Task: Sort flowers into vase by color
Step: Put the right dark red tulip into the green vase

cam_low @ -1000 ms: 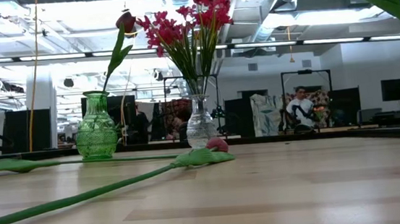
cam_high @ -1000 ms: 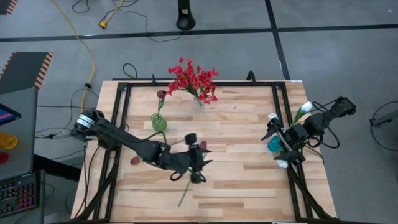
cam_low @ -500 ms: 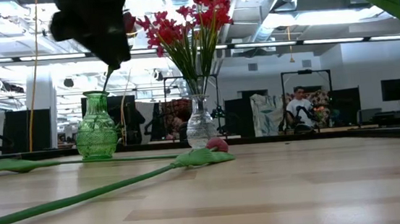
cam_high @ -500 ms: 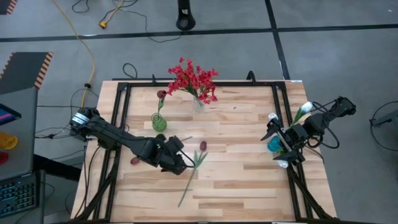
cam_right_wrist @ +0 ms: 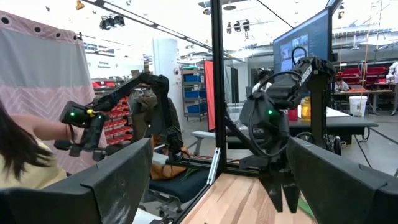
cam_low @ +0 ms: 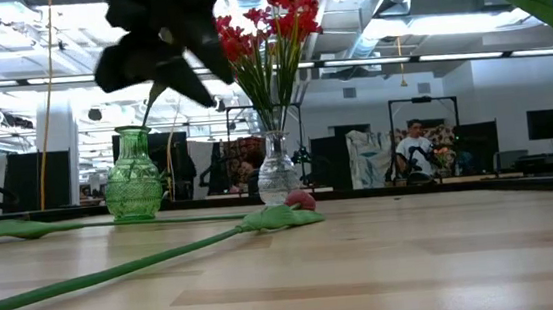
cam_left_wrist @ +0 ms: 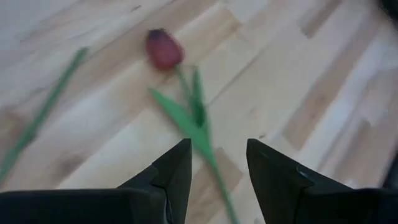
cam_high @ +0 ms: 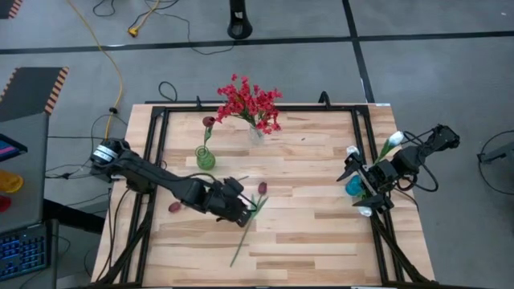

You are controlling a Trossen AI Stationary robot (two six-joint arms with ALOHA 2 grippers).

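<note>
the wooden table (cam_high: 321,225) holds a clear vase (cam_high: 256,134) full of red sprays (cam_high: 249,100) and a green vase (cam_high: 206,157) with one maroon bud already in. my left gripper (cam_high: 243,210) hovers above a maroon tulip (cam_high: 261,188) lying flat near the table's middle, fingers (cam_left_wrist: 177,171) apart and empty, astride its stem. i judge this the pickup step: lower, close on the stem, then carry it to the green vase. my right gripper (cam_high: 357,189) waits wide open at the table's right edge.
</note>
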